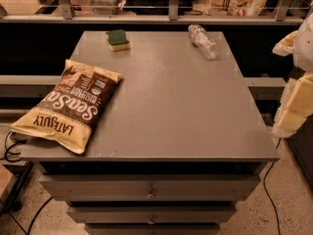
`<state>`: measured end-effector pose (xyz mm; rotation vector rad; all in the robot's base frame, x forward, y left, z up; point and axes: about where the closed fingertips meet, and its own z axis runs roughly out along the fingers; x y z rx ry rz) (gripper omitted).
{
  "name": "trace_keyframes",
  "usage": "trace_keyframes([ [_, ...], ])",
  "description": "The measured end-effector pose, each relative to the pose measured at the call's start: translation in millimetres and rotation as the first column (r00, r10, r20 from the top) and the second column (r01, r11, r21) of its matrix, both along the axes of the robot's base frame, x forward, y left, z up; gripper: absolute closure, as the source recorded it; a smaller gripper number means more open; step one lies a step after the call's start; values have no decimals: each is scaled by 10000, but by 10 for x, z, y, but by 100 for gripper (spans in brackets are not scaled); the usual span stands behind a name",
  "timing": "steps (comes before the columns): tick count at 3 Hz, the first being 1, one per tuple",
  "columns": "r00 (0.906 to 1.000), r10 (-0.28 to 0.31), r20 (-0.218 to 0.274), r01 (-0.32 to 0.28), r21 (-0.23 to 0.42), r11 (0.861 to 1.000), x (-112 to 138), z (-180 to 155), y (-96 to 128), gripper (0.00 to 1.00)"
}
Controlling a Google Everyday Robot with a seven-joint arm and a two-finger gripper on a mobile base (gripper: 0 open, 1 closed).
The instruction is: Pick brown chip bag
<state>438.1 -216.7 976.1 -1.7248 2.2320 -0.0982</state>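
- Closest are the drawers (150,194), stacked under the front edge of the grey surface (176,106), each with a small knob.
- On the near left corner of the surface lies the brown chip bag (71,104), flat. Its pale yellow end, with the brand lettering, is toward the camera and slightly overhangs the corner.
- The bag's long axis runs on a diagonal, from the near left corner up toward the middle of the surface, and the dark brown middle faces up.
- At about the same depth, at the right border of the view and off the surface's right side, hangs the pale, padded tool (296,104). I cannot tell whether it is wide or narrow, and it holds nothing that I can see.
- The bag therefore lies well apart from the tool, across the whole width of the surface. My judgement is that the reach must cross leftward and meet the bag across its short side.
- Farther back sits a green-topped sponge (118,39), and to its right a clear bottle (202,41) on its side.
- Behind everything runs a metal railing (146,18).
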Motion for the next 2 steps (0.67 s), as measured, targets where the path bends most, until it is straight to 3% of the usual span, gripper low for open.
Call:
trace_keyframes([
  [1,10000,0,0,0,0,10000,0,0,0,0],
  [2,9984,535,157,-544,621,9966,7,-31,243,0],
])
